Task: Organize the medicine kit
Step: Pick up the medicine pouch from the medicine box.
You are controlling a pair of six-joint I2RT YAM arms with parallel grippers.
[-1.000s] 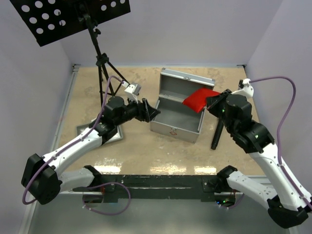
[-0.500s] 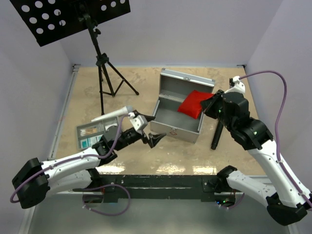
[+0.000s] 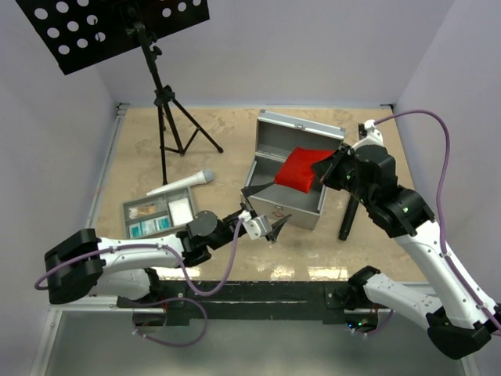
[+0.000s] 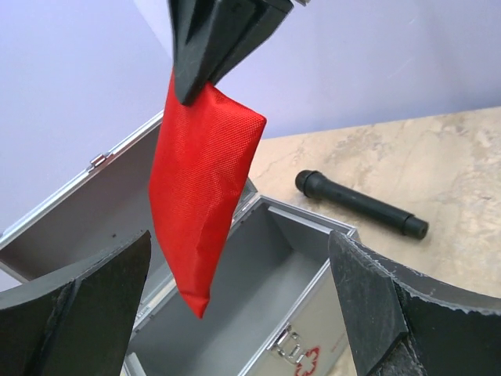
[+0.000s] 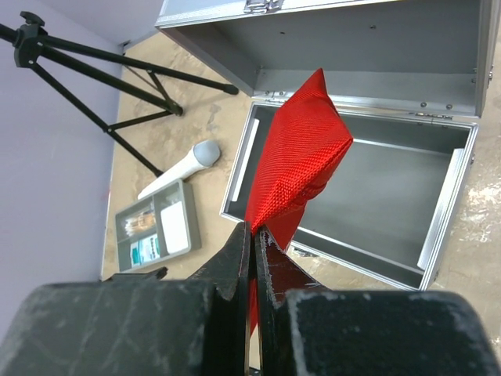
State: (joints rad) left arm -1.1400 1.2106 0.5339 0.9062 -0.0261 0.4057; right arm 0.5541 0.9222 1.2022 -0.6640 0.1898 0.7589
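I have the right gripper [image 5: 252,235] pressed together on one corner of the red pouch [image 3: 301,169]. The pouch hangs tilted over the open silver case [image 3: 282,210], its lower tip above the interior and not yet resting inside. The left gripper [image 4: 239,243] sits just in front of the case with its fingers spread wide and nothing between them.

By my reckoning I'm early on. The lid is up and the case interior looks bare in the right wrist view, so nothing has been packed. The pouch is about to be the first item in. The grey divided tray [image 3: 160,213] with its small supplies lies well to the left of the case. A white wand with a grey head [image 3: 184,182] is also left of the case, just behind the tray. A black cylindrical tool [image 3: 348,213] lies just to the right of the case. All three remain out on the table, and the lid is not yet closed.
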